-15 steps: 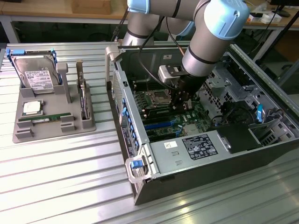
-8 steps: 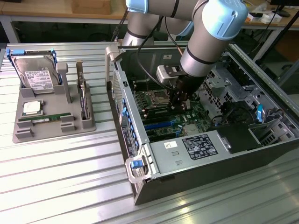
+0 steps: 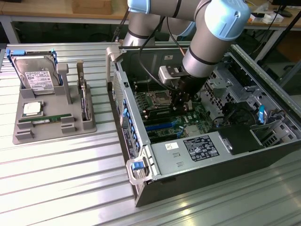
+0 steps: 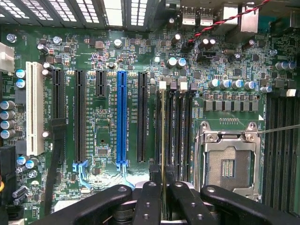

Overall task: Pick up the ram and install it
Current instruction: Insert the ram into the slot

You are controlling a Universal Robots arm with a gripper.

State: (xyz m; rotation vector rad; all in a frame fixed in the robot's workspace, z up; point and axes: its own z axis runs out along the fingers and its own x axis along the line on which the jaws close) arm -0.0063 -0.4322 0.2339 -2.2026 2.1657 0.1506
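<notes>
Plainly, we judge the install step to be in hand. In the exterior view the gripper (image 3: 181,101) hangs low inside the open computer case (image 3: 141,188), just beside the empty processor socket (image 3: 160,98) with its shiny metal frame. Well apart from that socket, outside the case, a grey moulded tray (image 3: 23,136) holds a silver hard drive (image 3: 35,75), a square silver chip (image 3: 32,108) and a spare green stick (image 3: 47,120) lying flat. In the wrist view the matte black fingers (image 4: 149,199), rounded and dotted with screw holes, are pinched almost together on the ram (image 4: 162,136). We see the ram edge-on, as a thin, stiff, straight strip. It runs along the bank of narrow black memory slots (image 4: 180,122) beside the socket, over the slot that seems farthest from the socket. We cannot tell whether its lower edge already touches that slot. Farther from the socket lie a long blue plastic slot (image 4: 122,117) and a white one (image 4: 32,108), both ridged and glossy against the green board. As we judge it, seating the ram calls for holding it parallel to its slot and upright, with the notch matched and the end clips open. It would then need a straight, even press, since so thin a board would bind or flex if tilted.
</notes>
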